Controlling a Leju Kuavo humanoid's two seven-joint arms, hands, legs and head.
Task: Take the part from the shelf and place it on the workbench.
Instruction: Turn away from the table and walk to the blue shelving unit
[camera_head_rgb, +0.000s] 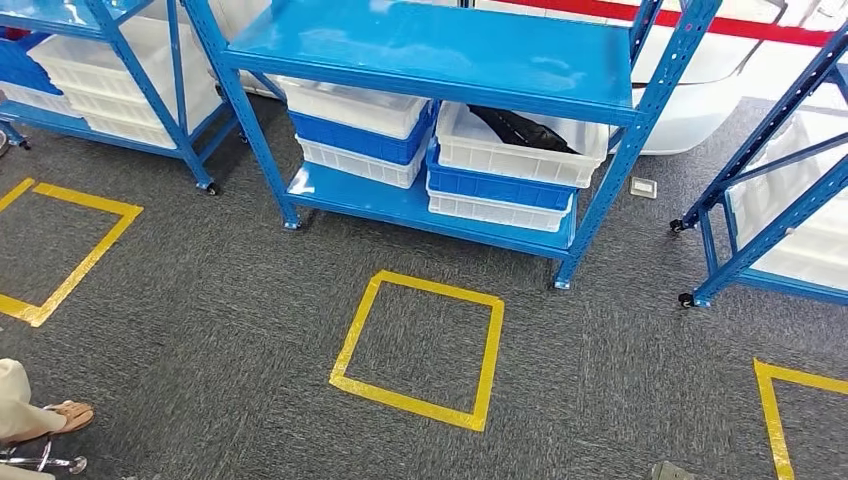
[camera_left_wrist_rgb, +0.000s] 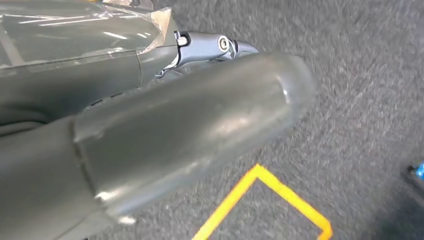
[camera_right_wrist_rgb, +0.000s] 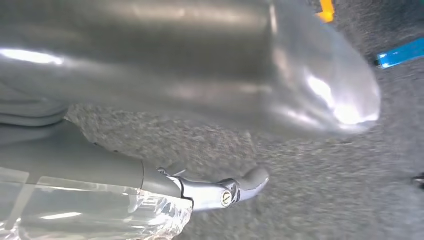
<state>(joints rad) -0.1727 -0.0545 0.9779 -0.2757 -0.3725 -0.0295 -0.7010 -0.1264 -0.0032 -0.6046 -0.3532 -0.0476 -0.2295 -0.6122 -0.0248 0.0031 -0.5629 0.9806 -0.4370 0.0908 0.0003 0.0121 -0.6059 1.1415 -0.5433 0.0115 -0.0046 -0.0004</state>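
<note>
On shelf (camera_head_rgb: 420, 205): white bin (camera_head_rgb: 520, 150) holds black part (camera_head_rgb: 520, 128).

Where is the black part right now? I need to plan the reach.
In the head view, the black part lies in the top white bin on the right of the middle blue shelf.

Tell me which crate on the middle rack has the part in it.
The top white crate of the right-hand stack on the middle blue rack: a black part lies in it. The other crates there show nothing inside.
</note>
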